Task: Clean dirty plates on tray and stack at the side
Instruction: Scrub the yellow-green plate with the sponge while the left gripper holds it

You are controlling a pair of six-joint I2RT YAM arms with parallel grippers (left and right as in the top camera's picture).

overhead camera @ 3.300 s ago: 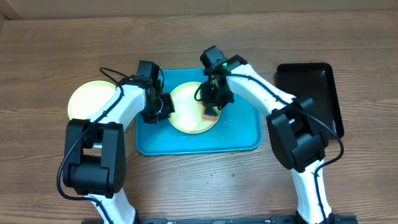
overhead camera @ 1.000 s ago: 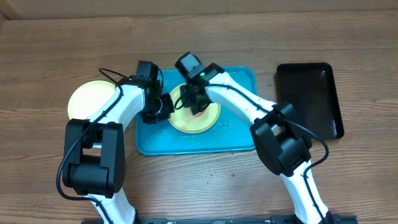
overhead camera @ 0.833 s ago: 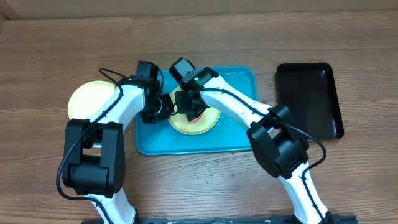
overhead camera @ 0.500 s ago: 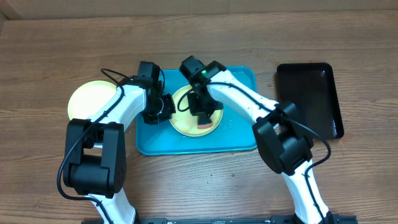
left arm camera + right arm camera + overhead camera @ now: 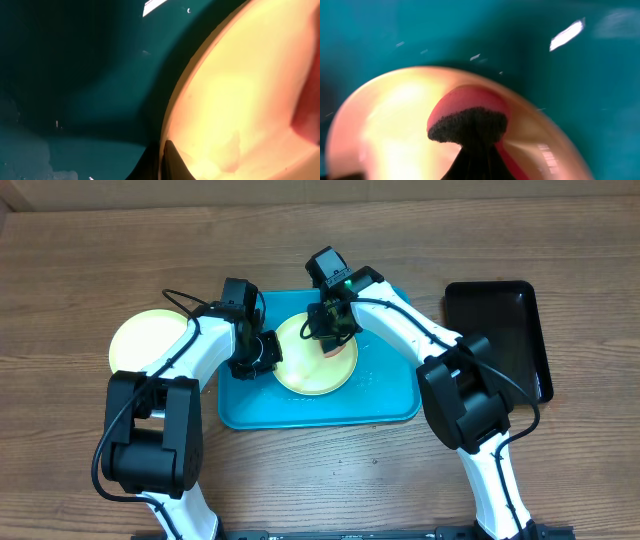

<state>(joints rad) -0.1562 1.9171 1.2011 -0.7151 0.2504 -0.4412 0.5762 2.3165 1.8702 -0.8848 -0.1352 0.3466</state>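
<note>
A pale yellow-green plate (image 5: 308, 370) lies in the turquoise tray (image 5: 385, 395). My left gripper (image 5: 264, 352) is shut on the plate's left rim; the left wrist view shows the jaws (image 5: 164, 161) pinching the rim of the plate (image 5: 240, 100) over the tray (image 5: 75, 75). My right gripper (image 5: 335, 338) is shut on a red sponge (image 5: 336, 348) with a dark scrub face and presses it on the plate's upper right part. The right wrist view shows the sponge (image 5: 469, 114) on the plate (image 5: 385, 125). A second yellow-green plate (image 5: 145, 340) lies on the table at the left. The light blue plate is out of view.
A narrow black tray (image 5: 500, 340) stands on the wooden table at the right. The tray (image 5: 530, 45) floor around the plate carries small wet specks. Both arms reach in over the tray's back half.
My right gripper has swept the sponge over the plate, from its right side through the lower middle to the upper right. The left gripper has stayed on the rim.
</note>
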